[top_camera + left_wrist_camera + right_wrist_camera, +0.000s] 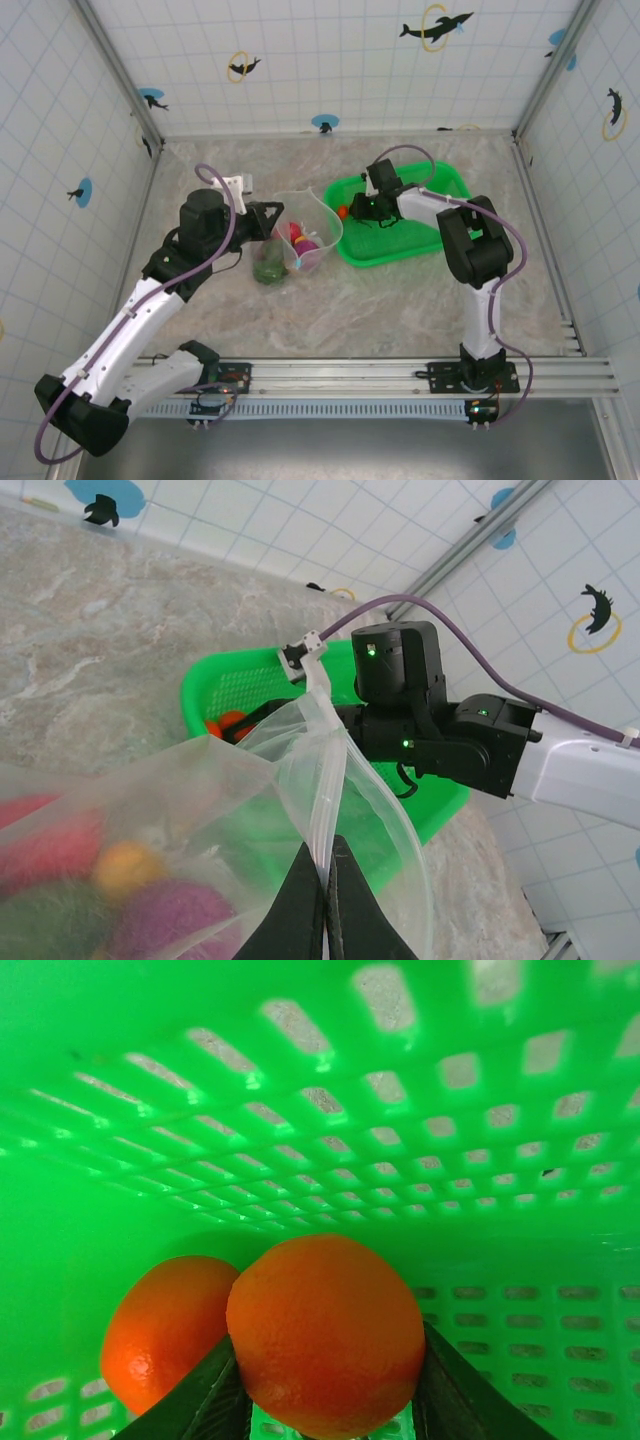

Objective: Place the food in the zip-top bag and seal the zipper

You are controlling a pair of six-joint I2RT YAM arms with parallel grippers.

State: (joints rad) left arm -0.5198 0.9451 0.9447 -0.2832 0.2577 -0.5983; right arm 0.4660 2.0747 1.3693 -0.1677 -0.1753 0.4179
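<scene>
Right wrist view: an orange (pixel 325 1335) sits between the right hand's (pixel 330 1385) fingers, both touching its sides, with a second orange (pixel 165 1330) beside it in the basket (pixel 400 1110). Left wrist view: left hand (pixel 325 905) pinched tight on the bag's (pixel 200 790) zipper (pixel 322 770), coloured food (pixel 125 868) inside. From above, the bag stands just left of the basket on the worktop (pixel 400 300).

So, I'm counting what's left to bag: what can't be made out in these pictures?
- Top view: food inside the zip-top bag is too small and overlapped to count.
- Top view: the right arm hides part of the green basket.
- Left wrist view: food behind the plastic is blurred, cut by the bottom edge.
- Right wrist view: the right gripper below the orange toy; the bottom edge cuts off its fingers.
</scene>
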